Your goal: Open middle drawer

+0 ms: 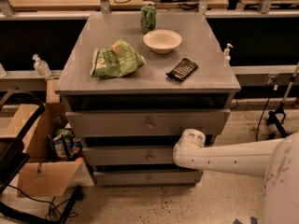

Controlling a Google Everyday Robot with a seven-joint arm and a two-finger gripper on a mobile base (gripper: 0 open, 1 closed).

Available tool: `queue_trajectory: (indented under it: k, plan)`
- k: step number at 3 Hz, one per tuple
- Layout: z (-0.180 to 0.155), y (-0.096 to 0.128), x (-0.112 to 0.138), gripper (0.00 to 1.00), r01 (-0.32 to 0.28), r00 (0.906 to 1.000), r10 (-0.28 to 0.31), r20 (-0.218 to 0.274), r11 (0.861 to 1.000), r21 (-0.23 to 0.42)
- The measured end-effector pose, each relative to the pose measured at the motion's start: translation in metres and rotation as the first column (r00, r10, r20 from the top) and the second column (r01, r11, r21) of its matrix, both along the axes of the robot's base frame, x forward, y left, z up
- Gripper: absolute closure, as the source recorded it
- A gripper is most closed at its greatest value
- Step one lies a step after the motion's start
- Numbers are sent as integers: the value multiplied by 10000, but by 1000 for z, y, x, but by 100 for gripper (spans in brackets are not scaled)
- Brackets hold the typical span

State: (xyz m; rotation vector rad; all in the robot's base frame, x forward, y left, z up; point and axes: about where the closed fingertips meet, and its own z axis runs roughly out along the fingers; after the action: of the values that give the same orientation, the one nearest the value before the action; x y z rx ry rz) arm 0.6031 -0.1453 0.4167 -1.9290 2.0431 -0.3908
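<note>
The grey cabinet has three drawers. The middle drawer (121,156) is a wide grey front of medium height with a small round knob (149,157) at its centre. It looks pushed in, set slightly back under the taller top drawer (112,123). My white arm reaches in from the right. My gripper (184,153) is at the arm's end, against the right part of the middle drawer's front and to the right of the knob. The arm's round wrist hides it.
On the cabinet top (117,85) lie a green chip bag (114,59), a white bowl (162,40), a green can (148,17) and a dark packet (182,69). An open cardboard box (37,171) stands at the left. The shortest drawer (140,177) is at the bottom.
</note>
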Motion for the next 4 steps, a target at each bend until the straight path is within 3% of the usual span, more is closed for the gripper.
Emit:
queue_trajectory:
  k: [1,2,3,4]
  plan:
    - [9,2,-4,95,11,9999,-13,165,9999,130]
    - [9,2,-4,100,11,9999,-13,165,9999,130]
    - [6,2,-25,100,226,9996,-232,140,9987,447]
    - [8,2,-28,100,256,9995,-264,145,9984,505]
